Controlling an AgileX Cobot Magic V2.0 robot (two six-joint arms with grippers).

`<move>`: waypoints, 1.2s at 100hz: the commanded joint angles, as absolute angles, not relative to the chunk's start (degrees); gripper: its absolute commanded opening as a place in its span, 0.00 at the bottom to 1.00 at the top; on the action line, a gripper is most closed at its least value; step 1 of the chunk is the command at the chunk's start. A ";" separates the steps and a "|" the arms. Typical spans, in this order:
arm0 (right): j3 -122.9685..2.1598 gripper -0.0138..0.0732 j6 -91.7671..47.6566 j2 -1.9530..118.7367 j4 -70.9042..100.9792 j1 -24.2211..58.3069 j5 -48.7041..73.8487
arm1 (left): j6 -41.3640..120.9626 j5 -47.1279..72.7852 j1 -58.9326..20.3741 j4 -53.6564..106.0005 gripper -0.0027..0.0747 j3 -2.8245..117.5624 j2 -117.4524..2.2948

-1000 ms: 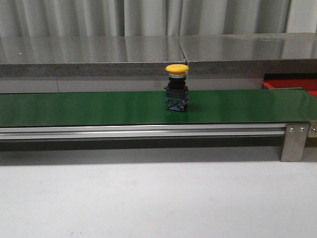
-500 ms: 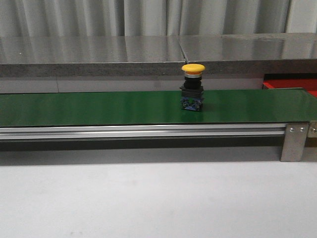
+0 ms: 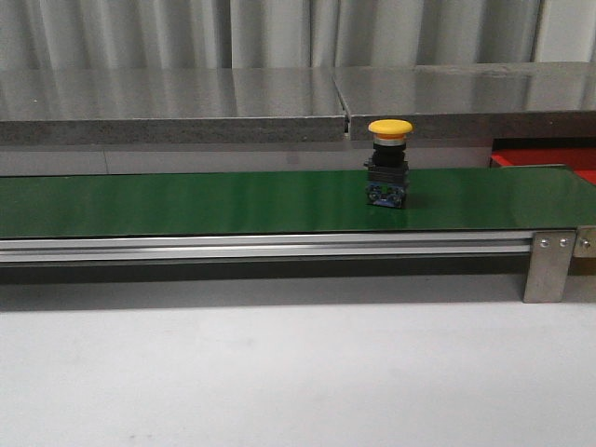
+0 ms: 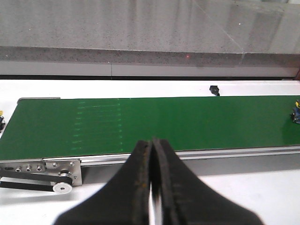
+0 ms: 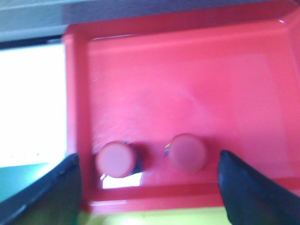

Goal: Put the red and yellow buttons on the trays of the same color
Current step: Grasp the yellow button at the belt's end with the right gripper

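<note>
A yellow button [image 3: 389, 164] with a dark body stands upright on the green belt [image 3: 186, 203], right of its middle. Only its edge [image 4: 296, 113] shows in the left wrist view. My left gripper [image 4: 151, 140] is shut and empty, hanging over the white table on the near side of the belt. In the right wrist view, two red buttons [image 5: 114, 160] [image 5: 187, 152] stand side by side in the red tray [image 5: 187, 84], near one rim. My right gripper [image 5: 147, 158] is open wide above them and holds nothing. Neither gripper appears in the front view.
A corner of the red tray [image 3: 549, 156] sits beyond the belt's right end. A grey stone ledge [image 3: 279, 102] runs behind the belt. The belt's metal bracket [image 3: 547, 267] and its drive pulley [image 4: 61, 187] stick out at the ends. A yellow-green surface [image 5: 164, 218] borders the tray.
The yellow button has travelled to the right along the belt, still upright. Nothing else in the front view has moved.
</note>
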State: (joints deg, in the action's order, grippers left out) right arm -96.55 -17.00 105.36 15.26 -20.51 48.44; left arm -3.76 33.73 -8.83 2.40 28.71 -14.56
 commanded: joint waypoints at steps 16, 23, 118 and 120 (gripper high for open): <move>-90.89 0.84 -23.40 96.04 16.15 -15.19 54.19 | -3.87 29.28 -9.30 2.91 0.01 30.16 -15.14; -88.39 0.84 -23.65 95.18 16.15 -13.96 54.63 | -3.87 29.28 -9.30 2.91 0.01 30.16 -15.14; -79.39 0.84 -30.54 94.89 20.35 6.83 40.22 | -3.87 29.28 -9.30 2.91 0.01 30.16 -15.14; -79.46 0.84 -30.54 94.89 20.35 6.83 40.16 | -3.87 29.28 -9.30 2.91 0.01 30.16 -15.14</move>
State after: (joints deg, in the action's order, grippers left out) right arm -78.08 -29.92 97.86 18.60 6.85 43.87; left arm -3.76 33.73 -8.83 2.40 28.71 -14.56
